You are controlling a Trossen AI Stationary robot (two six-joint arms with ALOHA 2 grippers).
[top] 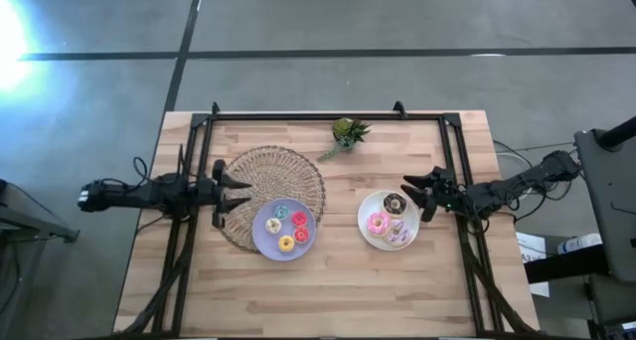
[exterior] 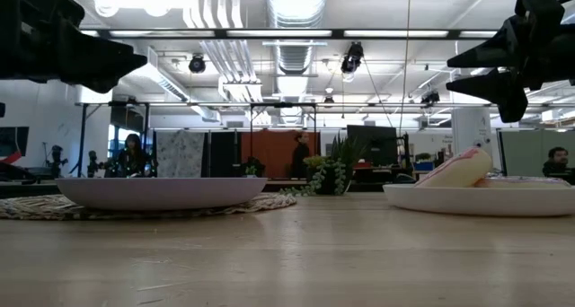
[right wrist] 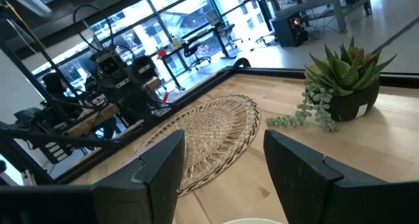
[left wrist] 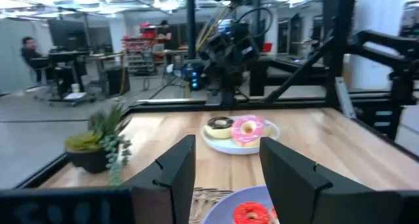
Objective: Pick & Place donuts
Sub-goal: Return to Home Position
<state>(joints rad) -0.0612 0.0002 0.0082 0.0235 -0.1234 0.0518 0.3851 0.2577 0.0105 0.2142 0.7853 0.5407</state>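
Note:
Several tiny donuts (teal (top: 281, 212), red (top: 299, 219), yellow (top: 273, 225), white (top: 286, 244)) lie on the lilac plate (top: 260, 239). A chocolate donut (top: 395, 203) and a pink sprinkled donut (top: 379, 223) lie on the white plate (top: 366, 231). My left gripper (top: 237, 194) is open, held above the woven mat just left of the lilac plate. My right gripper (top: 419, 194) is open, raised beside the white plate's far right rim. The left wrist view shows a red donut (left wrist: 249, 214) below my left gripper (left wrist: 226, 165), and the white plate's donuts (left wrist: 247, 127) farther off.
A round woven mat (top: 288, 171) lies under the lilac plate's far left part. A small green plant (top: 348, 133) stands near the table's far edge. Black frame rails (top: 328, 114) run along the far and side edges. Bare wood (top: 338, 290) stretches along the near side.

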